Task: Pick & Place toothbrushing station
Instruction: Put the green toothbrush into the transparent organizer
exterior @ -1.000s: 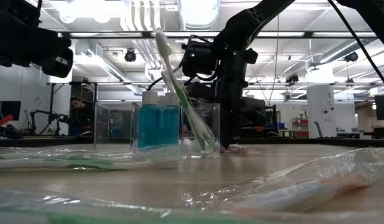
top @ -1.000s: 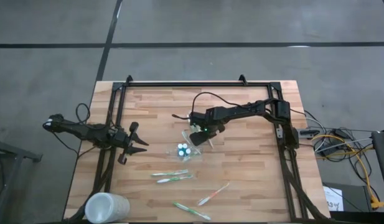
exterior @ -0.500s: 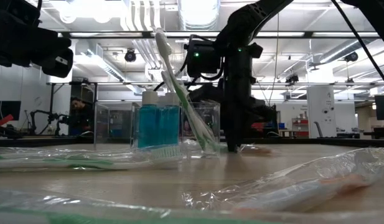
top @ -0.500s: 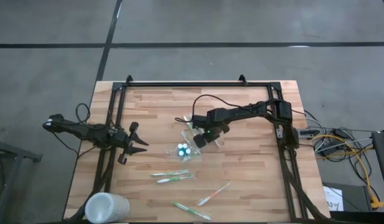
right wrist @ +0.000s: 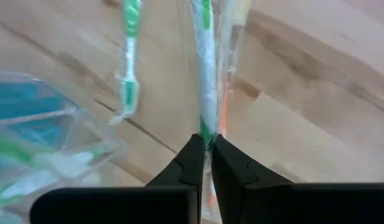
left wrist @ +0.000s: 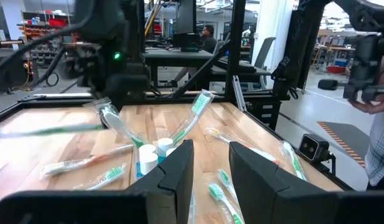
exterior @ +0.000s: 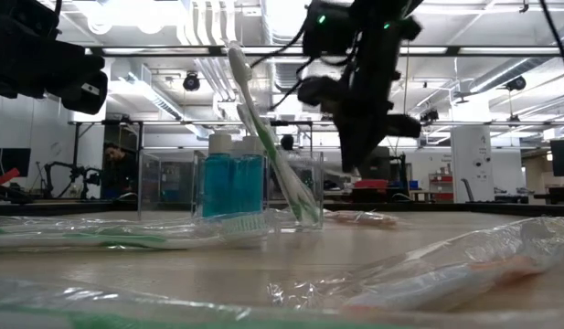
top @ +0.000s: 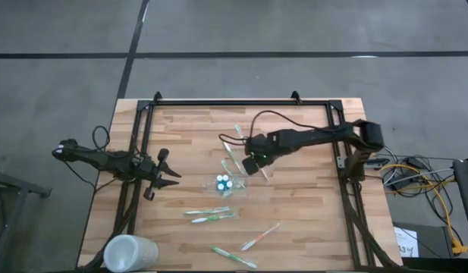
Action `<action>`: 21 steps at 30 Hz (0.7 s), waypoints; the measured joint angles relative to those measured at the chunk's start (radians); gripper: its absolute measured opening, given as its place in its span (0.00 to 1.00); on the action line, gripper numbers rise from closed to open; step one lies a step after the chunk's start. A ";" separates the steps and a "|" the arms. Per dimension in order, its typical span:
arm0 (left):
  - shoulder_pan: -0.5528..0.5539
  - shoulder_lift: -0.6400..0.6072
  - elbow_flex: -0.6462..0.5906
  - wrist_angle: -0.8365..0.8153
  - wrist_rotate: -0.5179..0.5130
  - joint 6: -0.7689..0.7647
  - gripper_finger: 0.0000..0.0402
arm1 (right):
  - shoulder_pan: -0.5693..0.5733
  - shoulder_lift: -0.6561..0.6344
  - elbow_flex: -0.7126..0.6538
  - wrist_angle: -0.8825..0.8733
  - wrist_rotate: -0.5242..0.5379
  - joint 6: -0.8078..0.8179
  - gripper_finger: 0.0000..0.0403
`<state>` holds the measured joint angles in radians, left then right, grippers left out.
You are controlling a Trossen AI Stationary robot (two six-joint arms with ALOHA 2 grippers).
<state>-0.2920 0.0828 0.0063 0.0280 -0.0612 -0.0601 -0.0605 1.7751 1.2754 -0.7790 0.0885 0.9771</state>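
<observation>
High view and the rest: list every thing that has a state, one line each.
Right pincer: shut on a wrapped toothbrush, lifted off the table.
Left pincer: open, empty, waiting at the table's left.
Holder: upright, holding blue tubes and toothbrushes.
Loose toothbrushes: lying flat, wrapped.
White cup: upright.

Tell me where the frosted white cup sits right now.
In the high view, the frosted white cup sits at the table's near-left corner, below the waiting left gripper and left of the loose toothbrushes.
</observation>
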 joint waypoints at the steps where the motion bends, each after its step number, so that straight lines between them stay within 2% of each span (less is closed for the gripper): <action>1: 0.000 0.000 0.000 0.000 0.000 0.000 0.27 | 0.013 -0.028 -0.022 0.021 0.020 0.009 0.04; 5: 0.000 0.000 0.000 0.000 0.000 0.000 0.27 | 0.073 -0.131 -0.131 0.111 0.061 0.067 0.04; 13: 0.000 0.002 0.000 0.000 0.000 0.000 0.27 | 0.228 -0.302 -0.341 0.188 0.068 0.247 0.04; 21: 0.000 0.003 0.000 0.000 -0.002 0.000 0.27 | 0.394 -0.360 -0.429 0.188 0.042 0.307 0.04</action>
<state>-0.2921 0.0860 0.0063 0.0280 -0.0628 -0.0601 0.3340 1.4151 0.8466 -0.5907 0.1308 1.2842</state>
